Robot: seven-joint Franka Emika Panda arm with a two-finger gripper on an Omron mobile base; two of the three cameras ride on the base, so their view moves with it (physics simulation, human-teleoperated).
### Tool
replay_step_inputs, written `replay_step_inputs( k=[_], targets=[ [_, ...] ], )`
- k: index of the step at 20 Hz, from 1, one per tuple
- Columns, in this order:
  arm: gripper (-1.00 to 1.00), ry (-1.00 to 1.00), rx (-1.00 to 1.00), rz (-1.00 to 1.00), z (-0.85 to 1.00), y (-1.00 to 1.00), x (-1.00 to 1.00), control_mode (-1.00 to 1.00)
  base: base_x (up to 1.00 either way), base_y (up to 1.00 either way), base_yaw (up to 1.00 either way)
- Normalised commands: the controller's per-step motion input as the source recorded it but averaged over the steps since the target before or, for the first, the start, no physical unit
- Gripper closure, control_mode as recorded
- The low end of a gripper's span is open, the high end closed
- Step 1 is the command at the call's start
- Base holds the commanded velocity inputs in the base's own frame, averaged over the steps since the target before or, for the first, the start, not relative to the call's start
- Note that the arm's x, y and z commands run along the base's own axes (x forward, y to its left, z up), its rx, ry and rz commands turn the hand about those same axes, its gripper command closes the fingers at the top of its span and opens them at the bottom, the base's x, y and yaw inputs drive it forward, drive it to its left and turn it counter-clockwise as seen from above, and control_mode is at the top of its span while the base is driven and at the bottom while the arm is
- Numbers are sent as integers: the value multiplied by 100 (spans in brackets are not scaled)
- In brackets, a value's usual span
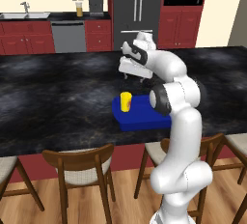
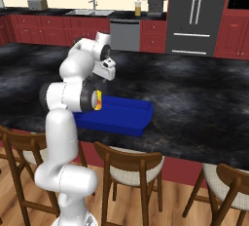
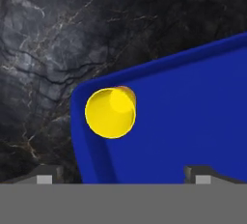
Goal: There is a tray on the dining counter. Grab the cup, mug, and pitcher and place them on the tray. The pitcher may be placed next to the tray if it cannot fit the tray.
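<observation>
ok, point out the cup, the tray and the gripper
cup (image 3: pixel 110 113): hand view, open mouth.
tray (image 1: pixel 142 113): left base view, bare blue floor.
gripper (image 3: pixel 120 175): hand view, midway between the spread tips.

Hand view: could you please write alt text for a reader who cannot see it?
A yellow cup stands upright in a corner of the blue tray, seen from above. The tray lies on the black marbled dining counter, and the open pincer hovers over it.
</observation>
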Motion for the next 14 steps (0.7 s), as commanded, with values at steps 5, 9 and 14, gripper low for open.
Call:
replay_step_inputs(
  k=[5,9,14],
  targets=[
    [-100,-5,-3,12,44,-9,-36,-100,0,0,0],
    [-100,-2,-3,14,30,-7,-33,-100,0,0,0],
    [-100,-3,-3,16,32,-19,-53,-100,0,0,0]
  ],
)
